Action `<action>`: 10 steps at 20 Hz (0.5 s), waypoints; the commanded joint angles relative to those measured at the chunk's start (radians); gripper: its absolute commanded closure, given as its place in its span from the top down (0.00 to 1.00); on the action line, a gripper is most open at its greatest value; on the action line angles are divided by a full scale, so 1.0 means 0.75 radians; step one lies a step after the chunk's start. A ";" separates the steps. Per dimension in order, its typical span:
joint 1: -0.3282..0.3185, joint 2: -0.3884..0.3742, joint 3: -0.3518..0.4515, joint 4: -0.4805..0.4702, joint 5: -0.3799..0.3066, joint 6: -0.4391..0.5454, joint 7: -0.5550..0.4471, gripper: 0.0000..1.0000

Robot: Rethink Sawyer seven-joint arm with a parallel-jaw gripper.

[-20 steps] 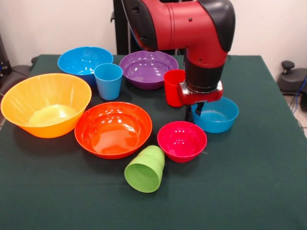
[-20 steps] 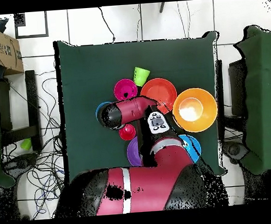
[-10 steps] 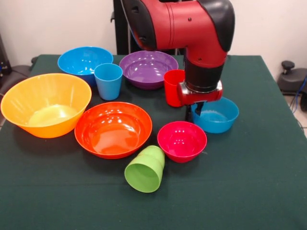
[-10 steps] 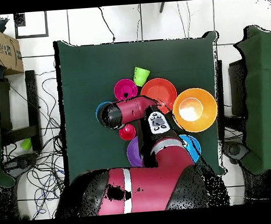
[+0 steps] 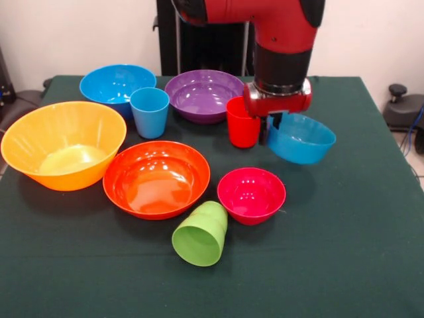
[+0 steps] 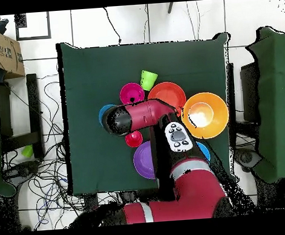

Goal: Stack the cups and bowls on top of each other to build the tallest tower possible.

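Jaws clamped on small blue bowl [image 5: 301,138] rim, bowl now lifted off table [image 5: 371,218], tilted; arm [image 5: 278,40] raised

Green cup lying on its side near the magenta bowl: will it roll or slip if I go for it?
The green cup lies on its side, so a nudge would likely roll it in a curve. Its glossy plastic looks slippery and light; gripping the rim seems safest.

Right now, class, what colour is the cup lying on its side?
Lime green: the cup shows best in the front view.
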 commanded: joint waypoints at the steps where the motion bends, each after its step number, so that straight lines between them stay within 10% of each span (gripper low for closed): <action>1: -0.101 -0.036 0.178 0.015 -0.001 0.153 -0.168 0.00; 10: -0.235 0.051 0.251 -0.176 -0.122 0.195 -0.353 0.00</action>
